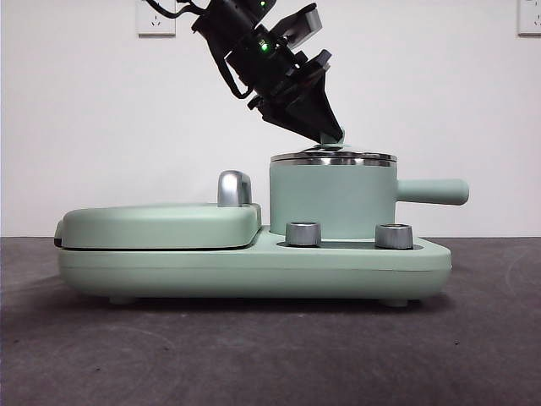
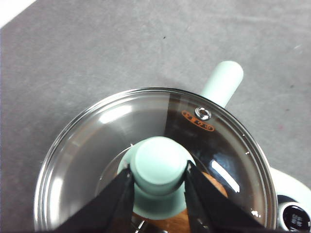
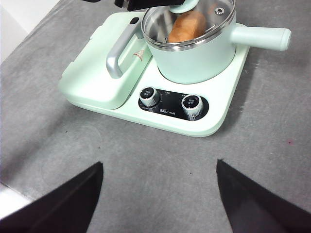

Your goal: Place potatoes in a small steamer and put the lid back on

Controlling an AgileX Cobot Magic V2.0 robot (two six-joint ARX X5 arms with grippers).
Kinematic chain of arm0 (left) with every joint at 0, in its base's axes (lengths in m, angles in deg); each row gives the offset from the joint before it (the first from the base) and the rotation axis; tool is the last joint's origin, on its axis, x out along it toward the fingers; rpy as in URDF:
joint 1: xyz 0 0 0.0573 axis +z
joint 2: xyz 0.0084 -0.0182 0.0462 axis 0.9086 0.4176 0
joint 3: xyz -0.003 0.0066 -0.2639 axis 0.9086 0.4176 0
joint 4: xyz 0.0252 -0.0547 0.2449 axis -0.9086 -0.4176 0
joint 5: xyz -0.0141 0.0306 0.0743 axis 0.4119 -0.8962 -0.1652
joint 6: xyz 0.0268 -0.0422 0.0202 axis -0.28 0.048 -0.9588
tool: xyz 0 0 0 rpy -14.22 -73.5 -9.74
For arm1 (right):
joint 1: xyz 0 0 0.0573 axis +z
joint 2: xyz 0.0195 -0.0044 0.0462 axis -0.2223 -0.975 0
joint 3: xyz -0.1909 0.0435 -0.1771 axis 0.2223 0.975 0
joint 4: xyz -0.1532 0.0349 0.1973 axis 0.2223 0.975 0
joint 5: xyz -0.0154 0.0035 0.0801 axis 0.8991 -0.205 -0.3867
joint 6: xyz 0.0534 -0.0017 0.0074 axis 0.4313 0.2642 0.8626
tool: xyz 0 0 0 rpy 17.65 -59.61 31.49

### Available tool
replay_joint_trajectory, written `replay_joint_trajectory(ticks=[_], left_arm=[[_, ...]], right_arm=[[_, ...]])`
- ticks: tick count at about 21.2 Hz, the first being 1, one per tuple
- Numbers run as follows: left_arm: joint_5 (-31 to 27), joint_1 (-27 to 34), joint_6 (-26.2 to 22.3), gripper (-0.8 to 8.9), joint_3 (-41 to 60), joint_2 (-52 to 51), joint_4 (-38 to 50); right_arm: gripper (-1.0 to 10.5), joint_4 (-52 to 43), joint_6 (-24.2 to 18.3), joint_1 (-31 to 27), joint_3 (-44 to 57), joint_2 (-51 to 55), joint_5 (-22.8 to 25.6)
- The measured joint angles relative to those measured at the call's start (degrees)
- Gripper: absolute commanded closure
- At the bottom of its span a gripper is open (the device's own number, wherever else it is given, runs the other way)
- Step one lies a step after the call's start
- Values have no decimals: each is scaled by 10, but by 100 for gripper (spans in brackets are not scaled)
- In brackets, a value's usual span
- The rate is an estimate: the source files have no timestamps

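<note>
**Potato in the pot, lid down and not yet let go**

Potato lies inside the small steamer, its orange-brown length showing through the glass in the right wrist view. Its long axis runs roughly across the pot, slanting upward toward the far wall; which end is which I cannot tell. The lid sits on the steel rim, level all round as seen from the front, so both steps look nearly finished. What seems left is only to release the knob and lift away.

The left gripper comes down at a slant from above and clamps its two jaws on the lid's mint knob, one on each side. The pot's straight handle points away from the griddle lid beside it, and both sit on the mint-green base with its two dials. The right gripper hangs well back over the grey table, jaws spread wide and empty.
</note>
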Motion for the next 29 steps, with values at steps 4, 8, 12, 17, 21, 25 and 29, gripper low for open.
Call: replay_joint_trajectory(ticks=[4, 8, 12, 17, 21, 25, 29], left_arm=[[-21, -5, -4, 807, -3, 0, -8], [-32, -8, 0, 665, -4, -1, -9], [-54, -7, 39, 342, -3, -5, -23], [-56, -2, 104, 345, 6, -100, -138], [-55, -2, 135, 349, 0, -215, -295], [-55, 3, 144, 351, 27, -259, -423], [-55, 4, 149, 351, 107, -329, -388]], right_arm=[[577, -2, 0, 0, 0, 0, 0], [577, -2, 0, 0, 0, 0, 0], [577, -2, 0, 0, 0, 0, 0], [577, -11, 0, 0, 0, 0, 0], [577, -14, 0, 0, 0, 0, 0], [577, -14, 0, 0, 0, 0, -1], [577, -14, 0, 0, 0, 0, -9]])
